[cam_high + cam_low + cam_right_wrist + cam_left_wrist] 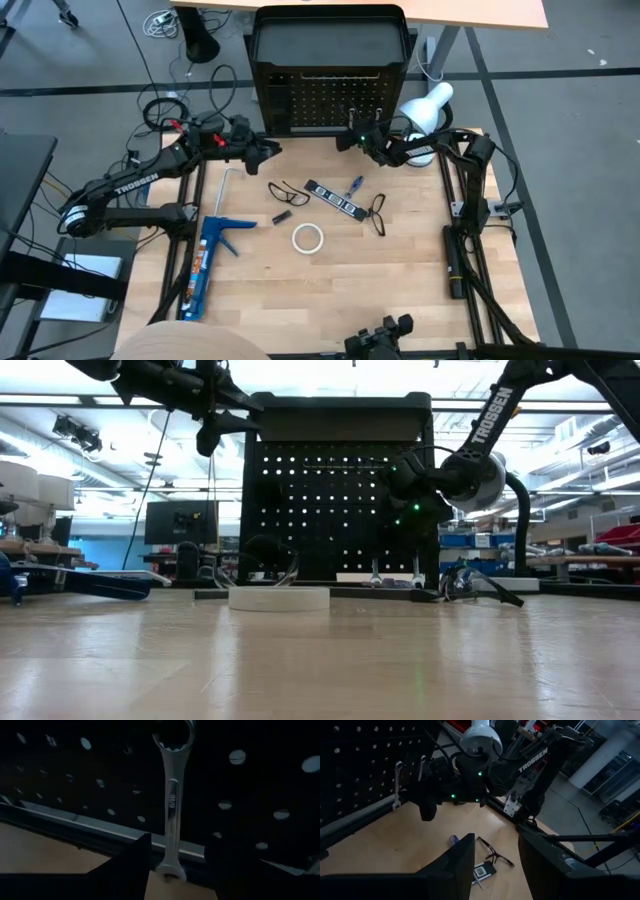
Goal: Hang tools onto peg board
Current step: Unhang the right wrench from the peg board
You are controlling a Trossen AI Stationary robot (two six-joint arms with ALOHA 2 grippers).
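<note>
- Wrench (172, 810) hangs upright on the peg board (320, 100) straight ahead of my right pincer (175, 855); its ring end sits up at a hole and its open end reaches down between my two fingers, near the board's bottom frame.
- My right pincer's jaws stand apart on either side of the wrench shaft, and I cannot see either finger touching it, so I judge the step in hand to be the letting-go of a wrench just hung.
- My left pincer (268, 150) waits raised off the tabletop (400, 280) near the board's other end, jaws apart with nothing between them.
- Behind and below my right pincer, other tools lie loose on the tabletop: a white tape ring (307, 238), a black strip with white marks (333, 199), a blue-handled screwdriver (354, 185) and two pairs of black-framed glasses, (379, 214).
- A blue caulking gun (208, 258) lies off to my left pincer's side.
- Next move, as I judge it: draw my right pincer straight back from the board without nudging the wrench off, then go down for the screwdriver, the nearest loose tool to it.
</note>
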